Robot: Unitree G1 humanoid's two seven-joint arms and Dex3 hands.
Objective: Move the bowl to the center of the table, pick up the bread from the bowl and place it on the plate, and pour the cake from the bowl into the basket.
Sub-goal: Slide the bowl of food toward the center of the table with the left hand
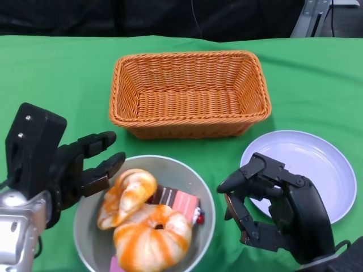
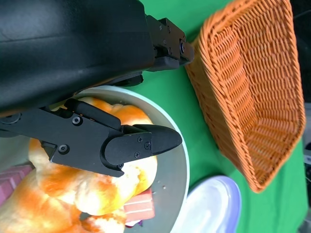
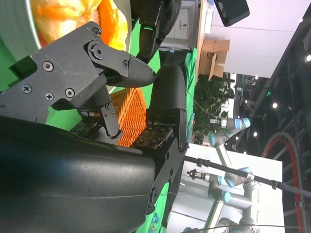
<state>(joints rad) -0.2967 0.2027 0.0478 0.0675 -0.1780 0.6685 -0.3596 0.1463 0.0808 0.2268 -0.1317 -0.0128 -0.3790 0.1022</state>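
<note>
Now I'm hovering my open left hand [image 1: 85,164] just over the bread [image 1: 127,195] in the bowl [image 1: 201,195], nearer than my empty, half-curled right hand [image 1: 266,207].

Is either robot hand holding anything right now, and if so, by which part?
Nothing is held. The left robot hand hovers open at the bowl's left rim, over the bread. The right robot hand is mostly closed between bowl and plate.
</note>
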